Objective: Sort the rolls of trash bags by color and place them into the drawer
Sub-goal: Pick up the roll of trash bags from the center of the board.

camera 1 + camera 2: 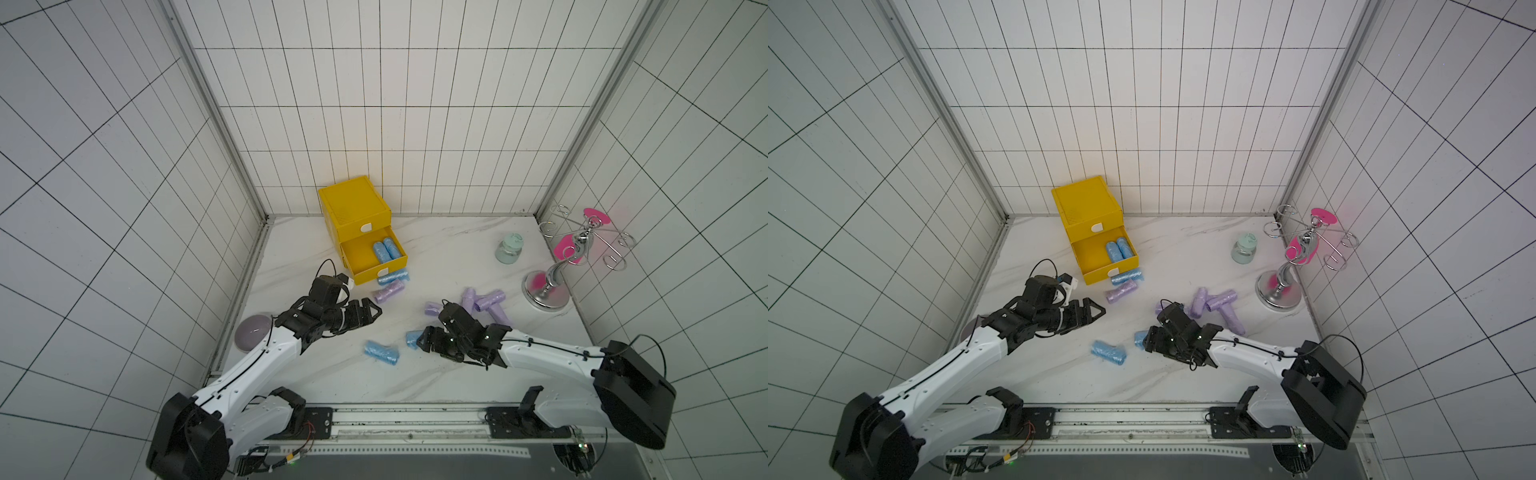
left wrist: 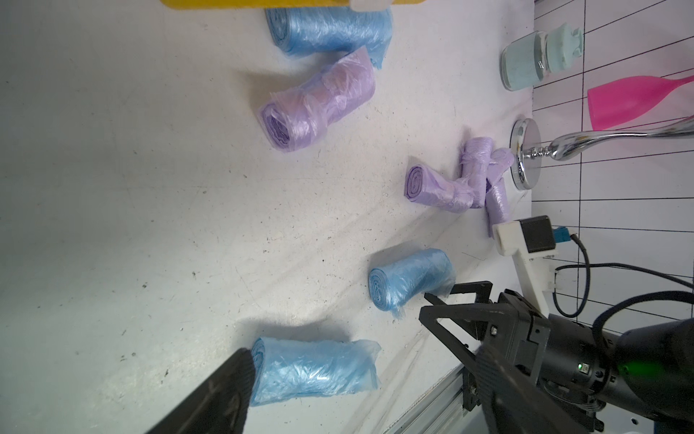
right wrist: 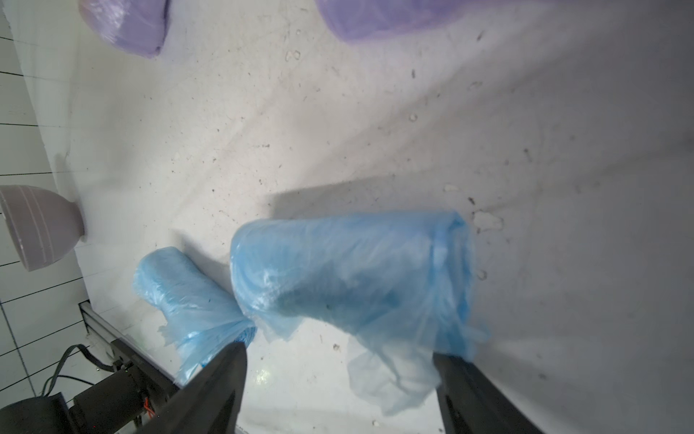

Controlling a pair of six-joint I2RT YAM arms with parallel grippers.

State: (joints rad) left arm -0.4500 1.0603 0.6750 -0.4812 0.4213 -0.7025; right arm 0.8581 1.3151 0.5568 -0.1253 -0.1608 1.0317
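Right jaws spread, released; a blue roll (image 3: 349, 270) lies on the counter (image 1: 436, 257) just at their tips. Left jaws open, holding nothing. Two blue rolls (image 1: 384, 249) lie in the open yellow drawer (image 1: 358, 254); lilac rolls (image 1: 484, 301) scattered on the counter.

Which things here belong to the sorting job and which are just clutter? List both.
Job: blue rolls, lilac rolls, yellow drawer.
Lying about: pale green jar, chrome stand, pink glasses, grey bowl.
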